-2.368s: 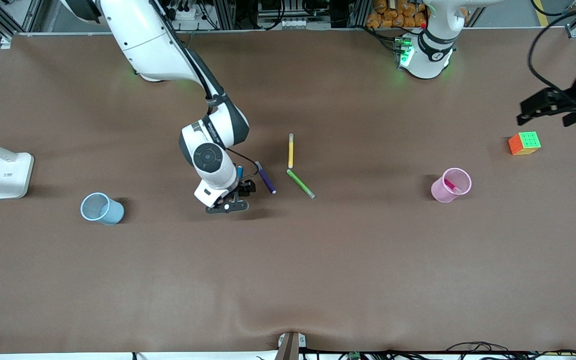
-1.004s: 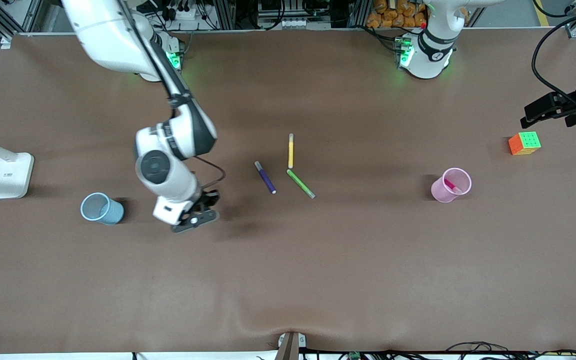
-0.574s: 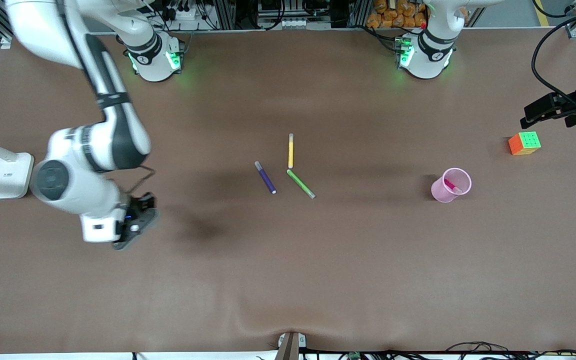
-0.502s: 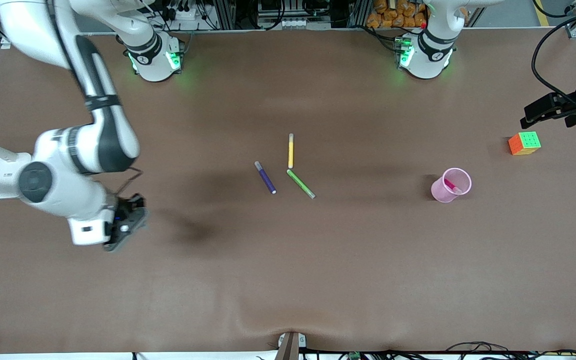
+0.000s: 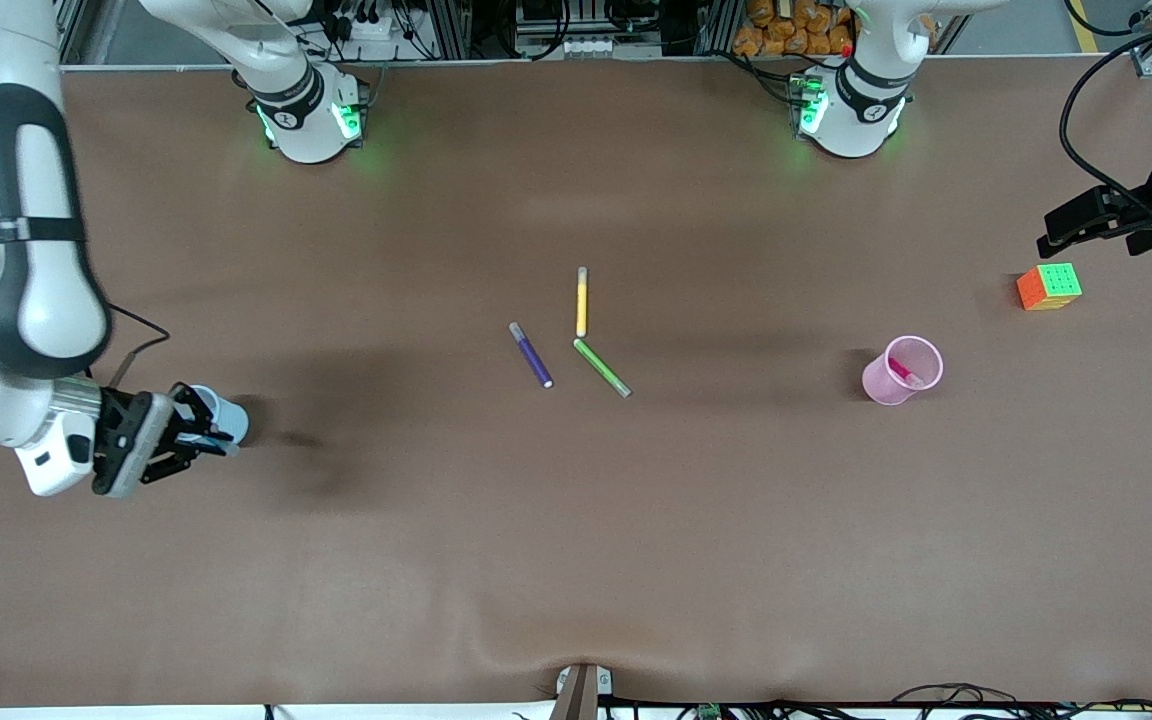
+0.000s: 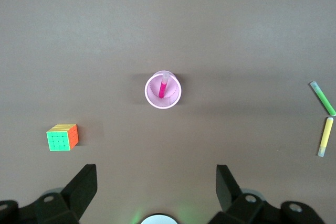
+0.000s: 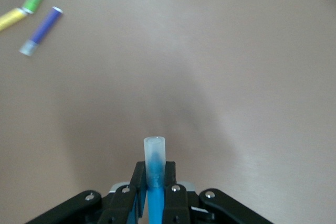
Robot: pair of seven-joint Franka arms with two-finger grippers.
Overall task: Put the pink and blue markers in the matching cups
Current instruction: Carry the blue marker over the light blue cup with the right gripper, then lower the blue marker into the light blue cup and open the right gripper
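My right gripper (image 5: 208,432) is shut on the blue marker (image 7: 155,174), whose pale grey end (image 7: 154,150) sticks out past the fingers. It hangs over the pale blue cup (image 5: 229,420) near the right arm's end of the table and hides most of it. The pink marker (image 5: 902,373) (image 6: 162,88) stands inside the pale pink cup (image 5: 923,352) (image 6: 151,91) toward the left arm's end. My left gripper (image 5: 1101,226) (image 6: 156,181) waits high above that end, open, with nothing between its fingers.
Purple (image 5: 532,356), yellow (image 5: 582,300) and green (image 5: 601,367) markers lie together mid-table. A colourful cube (image 5: 1049,286) sits toward the left arm's end, farther from the front camera than the pink cup.
The right arm has swung from mid-table toward its own end, carrying the blue marker, and now hangs over the blue cup. The left arm has stayed put.
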